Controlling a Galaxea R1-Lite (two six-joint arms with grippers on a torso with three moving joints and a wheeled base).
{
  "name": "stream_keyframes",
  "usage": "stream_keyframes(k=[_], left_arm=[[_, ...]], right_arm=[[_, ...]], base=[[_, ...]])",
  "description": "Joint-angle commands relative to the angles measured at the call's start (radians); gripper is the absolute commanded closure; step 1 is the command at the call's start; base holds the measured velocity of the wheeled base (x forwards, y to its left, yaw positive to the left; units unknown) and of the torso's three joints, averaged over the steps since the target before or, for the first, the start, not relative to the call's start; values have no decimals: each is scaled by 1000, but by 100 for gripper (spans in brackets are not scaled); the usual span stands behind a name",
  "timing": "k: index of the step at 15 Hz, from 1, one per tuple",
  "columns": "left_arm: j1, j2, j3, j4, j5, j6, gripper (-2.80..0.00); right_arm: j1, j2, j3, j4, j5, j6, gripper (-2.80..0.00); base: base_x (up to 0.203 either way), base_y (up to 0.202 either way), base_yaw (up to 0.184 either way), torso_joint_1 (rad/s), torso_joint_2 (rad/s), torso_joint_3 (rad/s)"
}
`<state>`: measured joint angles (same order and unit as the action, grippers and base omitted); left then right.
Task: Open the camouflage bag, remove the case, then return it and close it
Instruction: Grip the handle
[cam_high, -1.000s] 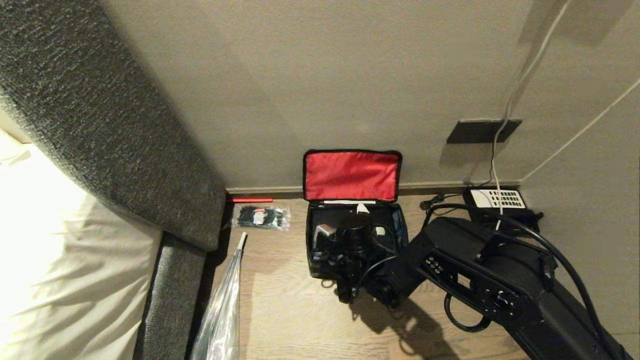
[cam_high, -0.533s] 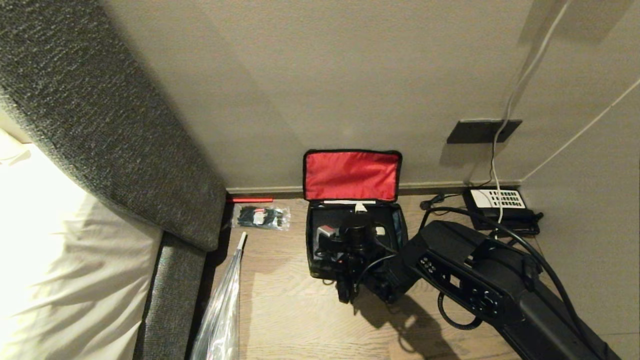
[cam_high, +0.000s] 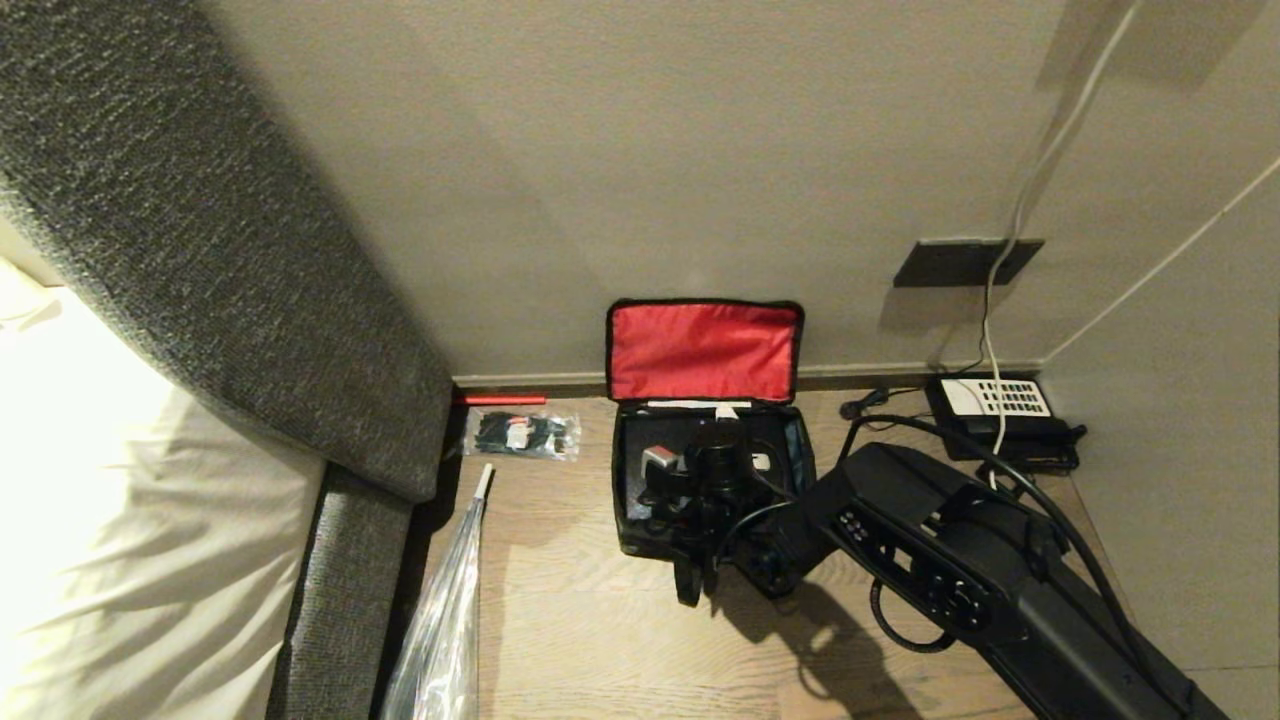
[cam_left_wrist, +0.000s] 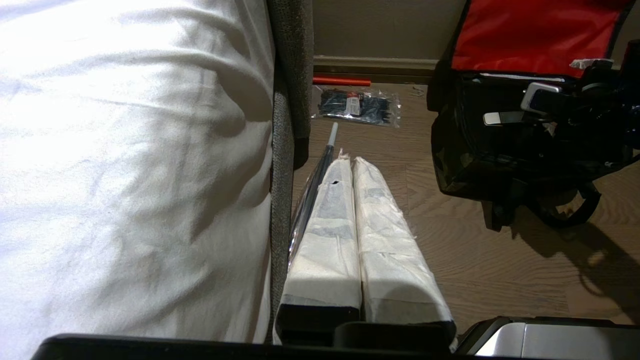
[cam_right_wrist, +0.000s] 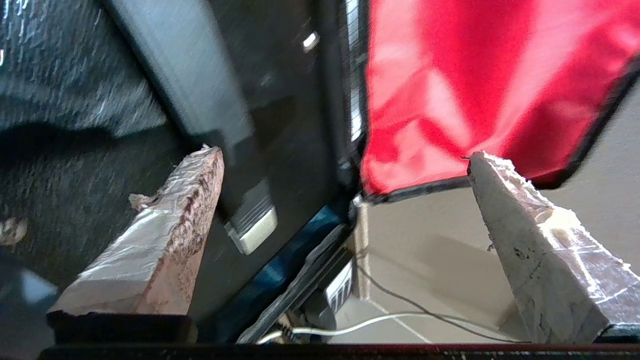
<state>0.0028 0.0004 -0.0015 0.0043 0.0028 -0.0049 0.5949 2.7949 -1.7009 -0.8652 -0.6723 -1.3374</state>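
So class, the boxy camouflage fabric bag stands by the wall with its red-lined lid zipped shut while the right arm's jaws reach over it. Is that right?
Not quite: the boxy camouflage fabric bag has its red-lined lid flipped open against the wall, as the head view shows. The right gripper does reach over it, jaws open.

The left gripper points toward twelve o'clock over the floor, its two white-wrapped fingers pressed together. White bedding fills the nine o'clock side. At two o'clock stands the open bag, with a packet at twelve.
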Motion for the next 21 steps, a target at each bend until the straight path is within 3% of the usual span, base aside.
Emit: stream_keyframes(k=[1, 6, 16, 21], left_arm=[[0, -3, 1, 0, 0, 0, 0], [0, -3, 0, 0, 0, 0, 0], [0, -3, 0, 0, 0, 0, 0], [0, -3, 0, 0, 0, 0, 0]], right_arm=[[0, -3, 4, 19, -3, 4, -280], [0, 5, -4, 65, 2, 20, -280], [-28, 101, -224, 151, 1, 28, -280], [-38, 105, -236, 95, -2, 29, -280]], base=[[0, 0, 0, 0, 0, 0], [0, 0, 0, 0, 0, 0], [0, 0, 0, 0, 0, 0], [0, 0, 0, 0, 0, 0]])
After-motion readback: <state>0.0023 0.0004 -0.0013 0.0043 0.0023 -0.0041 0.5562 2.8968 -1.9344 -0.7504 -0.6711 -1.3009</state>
